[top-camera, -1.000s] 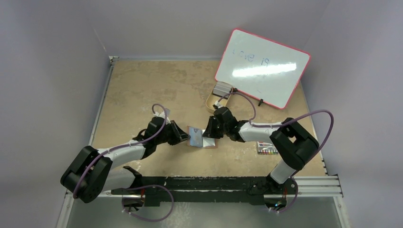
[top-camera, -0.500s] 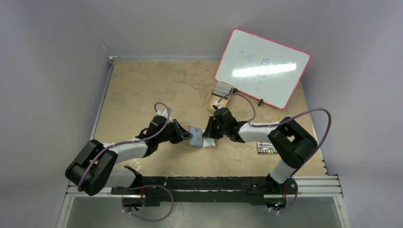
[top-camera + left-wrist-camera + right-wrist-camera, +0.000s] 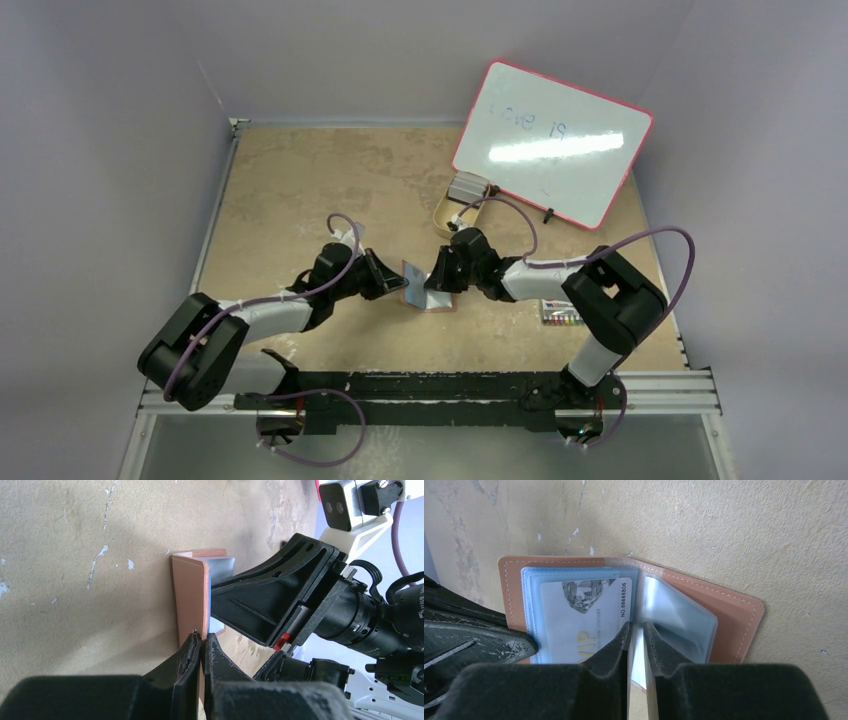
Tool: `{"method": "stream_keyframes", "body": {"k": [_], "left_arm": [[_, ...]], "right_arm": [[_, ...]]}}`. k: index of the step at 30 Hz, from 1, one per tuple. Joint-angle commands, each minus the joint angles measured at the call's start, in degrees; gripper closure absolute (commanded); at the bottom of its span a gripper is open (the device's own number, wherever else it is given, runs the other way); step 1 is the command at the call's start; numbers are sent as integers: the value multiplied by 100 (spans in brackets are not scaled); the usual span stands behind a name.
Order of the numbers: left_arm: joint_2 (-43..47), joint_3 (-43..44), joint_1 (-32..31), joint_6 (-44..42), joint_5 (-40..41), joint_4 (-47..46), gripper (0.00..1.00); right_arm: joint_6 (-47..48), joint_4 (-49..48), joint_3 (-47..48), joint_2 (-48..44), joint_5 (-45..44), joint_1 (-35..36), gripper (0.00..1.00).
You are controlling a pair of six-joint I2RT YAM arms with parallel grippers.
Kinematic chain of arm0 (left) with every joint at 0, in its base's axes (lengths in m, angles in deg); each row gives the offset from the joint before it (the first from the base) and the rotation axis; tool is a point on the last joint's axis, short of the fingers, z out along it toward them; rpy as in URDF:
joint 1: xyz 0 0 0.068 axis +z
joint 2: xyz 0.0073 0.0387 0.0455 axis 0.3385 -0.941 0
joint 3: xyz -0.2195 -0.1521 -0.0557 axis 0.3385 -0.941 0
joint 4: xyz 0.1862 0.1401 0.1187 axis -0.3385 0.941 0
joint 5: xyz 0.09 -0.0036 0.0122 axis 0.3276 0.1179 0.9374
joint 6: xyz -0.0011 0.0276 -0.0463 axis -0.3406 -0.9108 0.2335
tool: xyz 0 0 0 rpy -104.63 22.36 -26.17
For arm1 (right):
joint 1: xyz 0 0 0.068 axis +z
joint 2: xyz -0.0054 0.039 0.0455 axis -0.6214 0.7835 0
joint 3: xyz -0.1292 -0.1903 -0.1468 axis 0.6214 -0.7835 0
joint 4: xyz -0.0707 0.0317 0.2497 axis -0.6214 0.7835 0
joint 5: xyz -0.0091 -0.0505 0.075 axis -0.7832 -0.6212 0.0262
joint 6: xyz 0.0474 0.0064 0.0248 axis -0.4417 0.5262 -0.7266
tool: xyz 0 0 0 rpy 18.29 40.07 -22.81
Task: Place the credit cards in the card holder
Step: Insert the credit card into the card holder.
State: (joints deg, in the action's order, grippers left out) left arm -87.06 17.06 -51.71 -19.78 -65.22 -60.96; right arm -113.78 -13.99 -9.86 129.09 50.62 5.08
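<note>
The reddish-brown card holder (image 3: 432, 297) lies open mid-table, its left flap (image 3: 190, 595) lifted on edge. My left gripper (image 3: 202, 641) is shut on that flap's near edge. In the right wrist view the holder (image 3: 736, 617) shows blue plastic sleeves, and one credit card (image 3: 584, 612) printed "VIP" sits in the left sleeve. My right gripper (image 3: 636, 630) is at the fold, its jaws nearly together over the holder's clear sleeve. More whitish-grey cards (image 3: 467, 186) rest at the far end of the tray.
A tan oval tray (image 3: 447, 215) stands behind the holder, beside a tilted pink-rimmed whiteboard (image 3: 550, 145). A pack of coloured markers (image 3: 562, 314) lies to the right near my right arm. The two grippers face each other a few centimetres apart over the holder.
My left gripper moved slightly right and closed on the holder's left flap, which now stands more upright. The right gripper stayed at the fold.
</note>
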Motion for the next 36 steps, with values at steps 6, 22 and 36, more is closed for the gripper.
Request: {"method": "stream_keyframes", "body": {"k": [6, 22, 36], "left_arm": [[-323, -55, -116, 378, -291, -1524, 100], [-512, 321, -268, -394, 485, 143, 95], [-661, 340, -374, -396, 484, 15, 86]], "right_arm": [[-50, -289, -224, -6, 143, 26, 83], [-40, -355, -343, -178, 97, 26, 77], [-75, -172, -392, -424, 275, 25, 73]]}}
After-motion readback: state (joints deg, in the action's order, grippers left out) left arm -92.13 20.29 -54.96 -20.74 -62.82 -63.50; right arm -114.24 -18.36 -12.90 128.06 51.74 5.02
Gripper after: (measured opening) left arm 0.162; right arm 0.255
